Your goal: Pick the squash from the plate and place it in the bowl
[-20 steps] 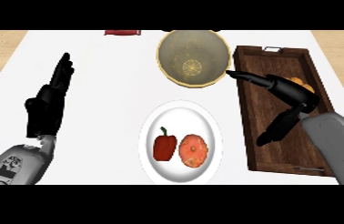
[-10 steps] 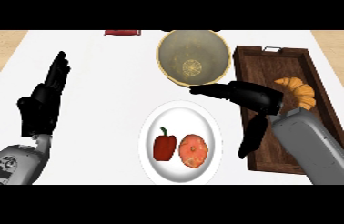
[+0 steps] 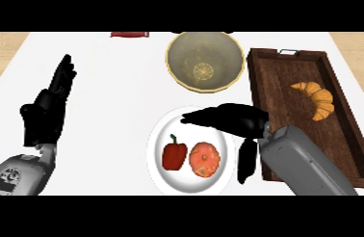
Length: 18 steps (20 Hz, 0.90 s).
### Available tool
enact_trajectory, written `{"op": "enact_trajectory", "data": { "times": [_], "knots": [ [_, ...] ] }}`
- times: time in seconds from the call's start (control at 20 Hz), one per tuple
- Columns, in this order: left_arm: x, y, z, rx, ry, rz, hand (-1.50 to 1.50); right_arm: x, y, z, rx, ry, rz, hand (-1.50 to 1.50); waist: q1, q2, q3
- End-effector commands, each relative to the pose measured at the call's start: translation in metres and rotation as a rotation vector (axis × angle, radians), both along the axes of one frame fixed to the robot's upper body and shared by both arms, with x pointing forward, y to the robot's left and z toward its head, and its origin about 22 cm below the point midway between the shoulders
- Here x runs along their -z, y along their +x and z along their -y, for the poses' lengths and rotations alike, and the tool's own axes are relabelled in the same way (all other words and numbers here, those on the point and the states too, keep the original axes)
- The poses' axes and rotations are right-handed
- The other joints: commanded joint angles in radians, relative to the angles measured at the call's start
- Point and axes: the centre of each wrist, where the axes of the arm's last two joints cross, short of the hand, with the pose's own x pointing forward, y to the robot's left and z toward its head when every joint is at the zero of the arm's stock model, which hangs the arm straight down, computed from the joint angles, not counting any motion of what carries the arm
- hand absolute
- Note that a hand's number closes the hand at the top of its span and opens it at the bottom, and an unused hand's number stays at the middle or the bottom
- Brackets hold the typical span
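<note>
The right hand (image 3: 235,120) hangs over the upper right rim of the oval white plate (image 3: 158,164), its grey forearm (image 3: 302,164) coming up steeply from the lower right. Its black fingers are stretched out leftward, nearly level, and the thumb (image 3: 245,161) drops straight down beside the plate's right edge. It is spread wide and holds nothing. The round orange squash (image 3: 204,159) lies on the plate just below those fingers, close beside a red bell pepper (image 3: 174,154) on its left, and I can't tell whether the two touch. The tan round bowl (image 3: 181,53) sits just beyond the plate, next to a dark wooden tray (image 3: 284,72) holding a golden croissant (image 3: 316,98). The left hand (image 3: 44,111) rests open at the left edge, fingers up, well away from everything on the white counter (image 3: 107,86).
</note>
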Motion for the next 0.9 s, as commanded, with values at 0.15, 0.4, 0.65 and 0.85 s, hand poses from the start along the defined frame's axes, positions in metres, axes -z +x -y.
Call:
{"op": "enact_trajectory", "data": {
  "times": [0.15, 0.4, 0.65, 0.85],
  "knots": [
    [0.006, 0.004, 0.008, 0.002, 0.012, -0.002, 0.00, 0.031, -0.019, -0.013, 0.020, -0.126, 0.003, -1.50, -0.004, 0.001, 0.000],
    [-0.005, 0.007, -0.009, 0.008, -0.001, 0.005, 0.00, 0.046, -0.015, -0.027, 0.030, -0.114, 0.002, -1.50, -0.002, 0.001, 0.000],
    [-0.004, 0.020, 0.016, 0.006, 0.005, 0.009, 0.00, 0.061, -0.003, -0.056, 0.035, -0.108, -0.011, -1.50, 0.000, 0.003, 0.000],
    [-0.005, 0.001, 0.015, 0.000, 0.001, 0.006, 0.00, 0.082, -0.002, -0.036, 0.008, -0.128, -0.021, -1.50, 0.002, 0.001, 0.000]
  ]
}}
